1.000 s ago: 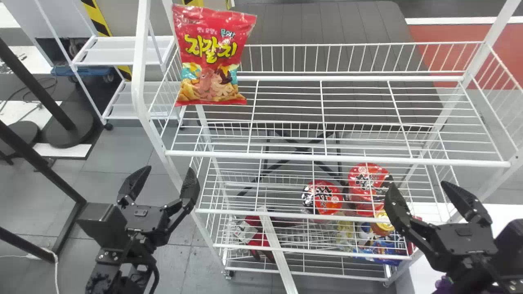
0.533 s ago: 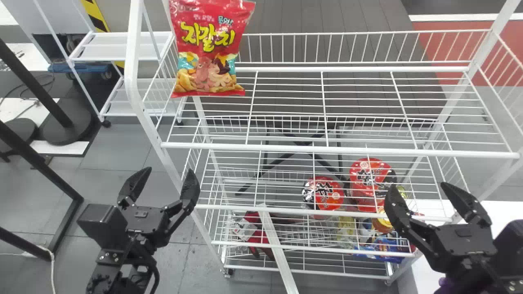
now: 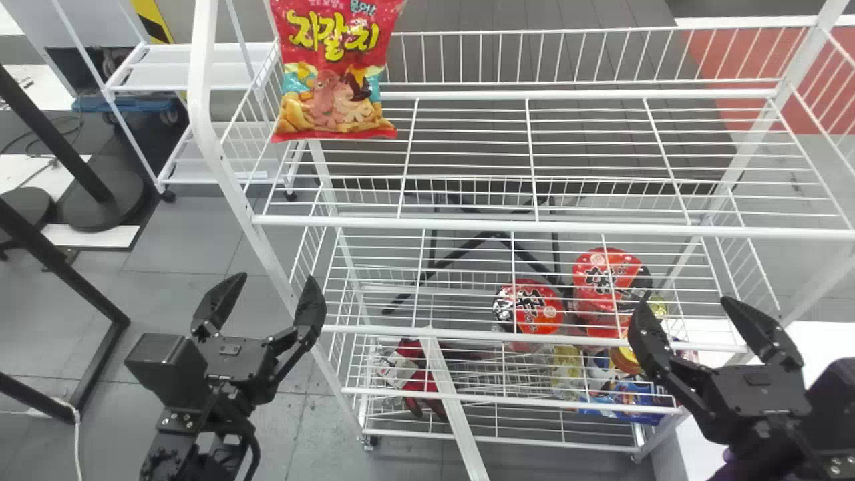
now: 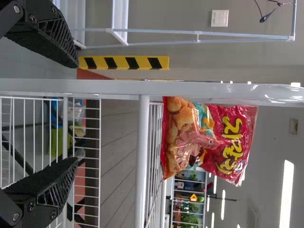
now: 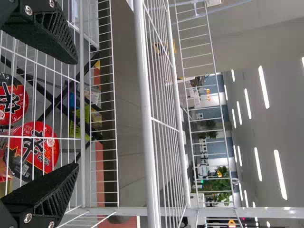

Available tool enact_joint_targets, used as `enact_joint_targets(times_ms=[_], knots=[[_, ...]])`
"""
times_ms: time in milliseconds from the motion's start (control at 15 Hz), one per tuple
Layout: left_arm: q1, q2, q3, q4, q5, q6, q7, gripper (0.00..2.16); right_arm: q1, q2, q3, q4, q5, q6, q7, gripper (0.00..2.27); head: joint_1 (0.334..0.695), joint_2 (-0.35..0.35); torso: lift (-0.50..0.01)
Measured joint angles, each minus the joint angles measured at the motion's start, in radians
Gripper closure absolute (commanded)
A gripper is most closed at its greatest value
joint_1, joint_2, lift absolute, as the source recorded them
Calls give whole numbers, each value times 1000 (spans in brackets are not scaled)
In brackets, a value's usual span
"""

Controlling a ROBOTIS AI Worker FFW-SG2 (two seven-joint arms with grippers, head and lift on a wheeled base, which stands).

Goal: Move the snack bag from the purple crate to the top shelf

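"Snack bag (image 3: 337, 73) and white rack (image 3: 668, 339) both sit higher in the head view than a second ago, don't they?"

"Yes. Both slide up the frame, and the bag's upper end now runs off the top edge. The two grippers keep their places near the bottom."

"Where does the bag stand?"

"It is upright at the left end of the top shelf (image 3: 534, 227), in the upper left of the frame, with its printed front facing the camera. Neither gripper touches it."

"And the left gripper (image 3: 272, 279)?"

"Lower left of the frame, beside the rack's corner post (image 3: 260, 247) as the picture shows it. Its fingers are spread wide with nothing pinched between them. Its wrist view agrees: there the two black tips of the left gripper (image 4: 77, 112) stand well apart."

"What of the right one?"

"The right gripper (image 3: 685, 302) is at the lower right, its fingers spread as well and just as free of any load. One finger overlaps the lower rack in the picture."

"What else is on the rack?"

"Two red noodle cups (image 3: 529, 307) (image 3: 608, 280) show through the wires right of centre, below the top shelf; which tier holds them is hard to tell. A blue packet (image 3: 638, 401) lies lower, and a white strip (image 3: 454, 414) slants down at the bottom centre."
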Motion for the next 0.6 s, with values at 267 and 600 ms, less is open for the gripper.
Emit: enact_joint_targets(times_ms=[267, 600], knots=[[0, 0, -2, 2, 0, -1, -2, 130, 0, 0, 0, 2, 0, 0, 0, 22, 695, 82, -171], [0, -1, -3, 6, 0, -6, -8, 130, 0, 0, 0, 4, 0, 0, -1, 22, 695, 79, -191]])
